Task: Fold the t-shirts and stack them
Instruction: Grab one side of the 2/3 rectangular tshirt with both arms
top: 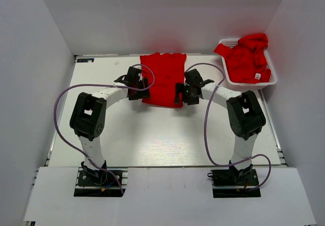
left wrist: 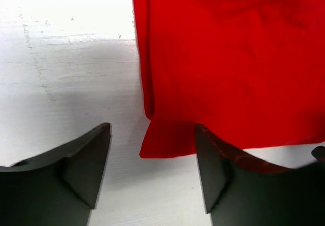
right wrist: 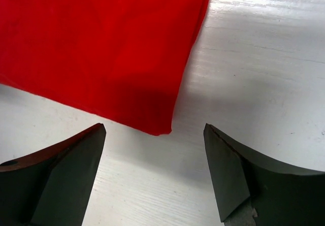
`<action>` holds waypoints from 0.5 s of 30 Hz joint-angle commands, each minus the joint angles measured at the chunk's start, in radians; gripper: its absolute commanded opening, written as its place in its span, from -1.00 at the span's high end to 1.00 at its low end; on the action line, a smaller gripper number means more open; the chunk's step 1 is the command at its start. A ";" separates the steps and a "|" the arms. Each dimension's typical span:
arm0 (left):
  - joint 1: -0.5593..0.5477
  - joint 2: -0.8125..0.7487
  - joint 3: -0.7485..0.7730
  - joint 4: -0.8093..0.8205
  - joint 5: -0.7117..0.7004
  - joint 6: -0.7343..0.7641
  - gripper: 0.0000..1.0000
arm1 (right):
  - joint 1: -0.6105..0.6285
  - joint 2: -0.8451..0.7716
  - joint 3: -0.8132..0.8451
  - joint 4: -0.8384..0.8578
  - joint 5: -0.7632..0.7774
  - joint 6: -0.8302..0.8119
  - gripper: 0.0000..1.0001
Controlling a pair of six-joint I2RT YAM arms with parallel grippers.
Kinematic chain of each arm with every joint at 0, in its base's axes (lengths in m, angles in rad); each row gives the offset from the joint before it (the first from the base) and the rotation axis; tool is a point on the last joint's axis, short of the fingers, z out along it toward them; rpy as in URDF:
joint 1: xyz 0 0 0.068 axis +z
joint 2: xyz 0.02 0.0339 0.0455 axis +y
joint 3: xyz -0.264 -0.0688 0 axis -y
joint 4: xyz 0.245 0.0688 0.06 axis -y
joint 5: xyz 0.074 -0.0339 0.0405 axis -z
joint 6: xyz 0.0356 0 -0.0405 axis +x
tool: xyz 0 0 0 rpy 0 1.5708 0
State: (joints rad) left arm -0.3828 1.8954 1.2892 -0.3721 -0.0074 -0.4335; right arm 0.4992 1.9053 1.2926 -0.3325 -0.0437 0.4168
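A red shirt (top: 163, 78) lies flat on the table (top: 152, 134), near the middle of the far edge. Its sides are folded in, giving a narrow upright rectangle. The far hem almost reaches the far edge, and the near hem faces the arms.

Left gripper (top: 136, 88): positioned at the near left corner of the shirt, jaws spread wide. The left wrist view shows that corner of the shirt (left wrist: 228, 58) lying in the gap of the left gripper (left wrist: 152, 150). The inner finger (left wrist: 218, 175) overlaps the near hem – whether it touches the cloth cannot be told. The outer finger is over bare table.

Right gripper (top: 182, 94): positioned at the near right corner of the shirt, jaws also spread wide. In the right wrist view the corner of the shirt (right wrist: 91, 43) points into the gap of the right gripper (right wrist: 155, 144) and stays clear of both fingers (right wrist: 66, 170). Nothing is clamped.

A white lattice basket (top: 231, 43) stands at the far right corner of the table. It holds more red shirts (top: 249, 58) in a crumpled heap – one drapes over the far rim. A small white tag (top: 257, 75) shows near the basket's near end.
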 commanded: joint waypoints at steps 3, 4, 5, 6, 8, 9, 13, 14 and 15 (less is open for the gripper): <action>-0.005 0.028 -0.028 0.036 0.011 0.012 -0.32 | -0.004 0.035 0.028 0.039 0.021 0.016 -0.60; -0.005 0.028 -0.040 0.036 0.024 0.012 -0.26 | 0.004 0.040 0.028 0.038 0.018 0.016 -0.60; -0.005 0.028 -0.041 0.047 0.035 0.012 -0.21 | 0.002 0.043 0.024 0.049 0.015 0.019 -0.57; -0.014 0.028 -0.065 0.047 0.047 0.012 -0.21 | 0.002 0.047 0.020 0.049 0.011 0.019 -0.53; -0.014 0.028 -0.086 0.070 0.056 0.012 -0.13 | 0.002 0.049 0.013 0.058 0.005 0.028 -0.44; -0.014 0.028 -0.102 0.070 0.057 0.003 -0.13 | 0.002 0.044 0.013 0.061 -0.001 0.033 -0.35; -0.024 0.019 -0.142 0.107 0.081 -0.010 0.15 | 0.002 0.034 -0.013 0.092 -0.015 0.034 0.01; -0.024 0.019 -0.142 0.116 0.081 -0.010 0.46 | 0.001 0.034 -0.012 0.089 -0.015 0.034 0.12; -0.024 0.019 -0.142 0.105 0.081 -0.010 0.66 | 0.002 0.035 -0.015 0.087 -0.019 0.033 0.44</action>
State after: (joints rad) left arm -0.3923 1.9228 1.1851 -0.2325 0.0448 -0.4454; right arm 0.4992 1.9415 1.2919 -0.2821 -0.0494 0.4358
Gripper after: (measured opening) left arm 0.231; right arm 0.363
